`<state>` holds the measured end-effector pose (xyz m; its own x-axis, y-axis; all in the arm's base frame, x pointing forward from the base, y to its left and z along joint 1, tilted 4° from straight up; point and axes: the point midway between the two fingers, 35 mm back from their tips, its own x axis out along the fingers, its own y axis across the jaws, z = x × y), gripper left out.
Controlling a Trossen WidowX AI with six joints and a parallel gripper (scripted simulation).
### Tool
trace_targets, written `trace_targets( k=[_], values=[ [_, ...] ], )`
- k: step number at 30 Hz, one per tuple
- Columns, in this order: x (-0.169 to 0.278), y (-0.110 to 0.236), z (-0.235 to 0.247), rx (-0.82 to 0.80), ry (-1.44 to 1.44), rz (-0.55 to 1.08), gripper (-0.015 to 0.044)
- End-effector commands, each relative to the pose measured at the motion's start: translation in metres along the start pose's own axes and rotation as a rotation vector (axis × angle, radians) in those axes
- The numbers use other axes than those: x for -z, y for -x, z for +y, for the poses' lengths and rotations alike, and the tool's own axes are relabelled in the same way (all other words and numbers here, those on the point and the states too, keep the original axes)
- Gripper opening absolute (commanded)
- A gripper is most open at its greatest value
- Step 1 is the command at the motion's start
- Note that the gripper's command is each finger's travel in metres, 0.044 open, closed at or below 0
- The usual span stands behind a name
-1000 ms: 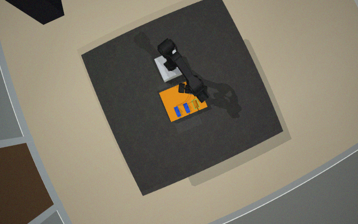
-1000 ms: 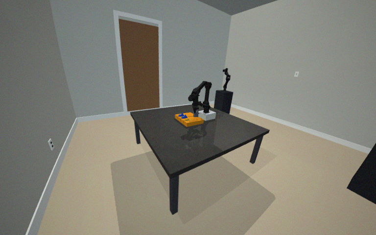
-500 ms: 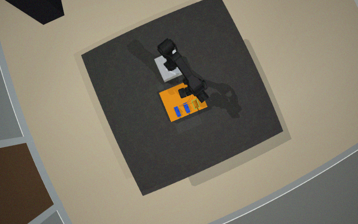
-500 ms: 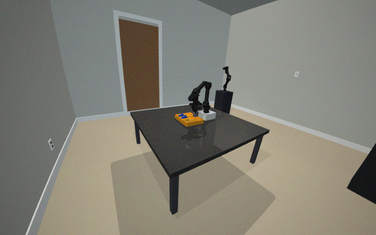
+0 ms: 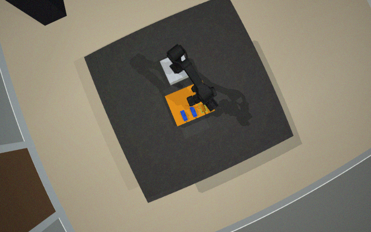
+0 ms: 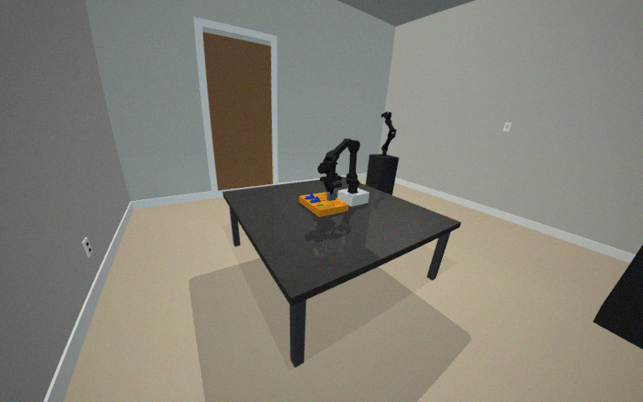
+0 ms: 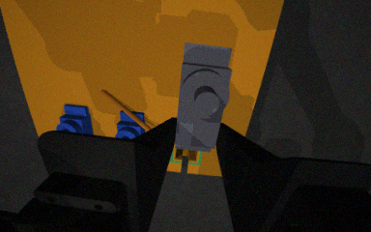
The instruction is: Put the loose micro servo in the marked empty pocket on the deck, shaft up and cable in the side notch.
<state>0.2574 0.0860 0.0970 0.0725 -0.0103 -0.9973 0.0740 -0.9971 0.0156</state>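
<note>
The loose grey micro servo is held in my gripper, shut on its near end. Its round shaft side faces the wrist camera, and it appears above the orange deck. The thin orange-brown cable hangs to the left. The green-outlined empty pocket is partly hidden behind the servo in the wrist view. Its side notch shows below. The gap between servo and deck is hard to judge, and the servo is hidden in the top view.
Two blue servos, one at the deck's far side and one nearer the pocket, sit in the deck. A white block stands beside the deck under my arm's base. The dark table carries everything.
</note>
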Motion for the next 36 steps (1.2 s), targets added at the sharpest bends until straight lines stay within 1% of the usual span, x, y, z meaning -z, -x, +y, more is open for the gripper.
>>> trace_targets(
  k=[1,17,24,36],
  values=[
    [0.019,0.003,0.001,0.000,0.000,0.013,0.0000],
    [0.080,0.004,0.001,0.000,0.000,0.017,0.0000],
    [0.083,0.002,0.001,0.000,0.000,0.017,0.0000],
    [0.084,-0.016,0.001,0.000,0.000,0.018,0.0000]
  ],
)
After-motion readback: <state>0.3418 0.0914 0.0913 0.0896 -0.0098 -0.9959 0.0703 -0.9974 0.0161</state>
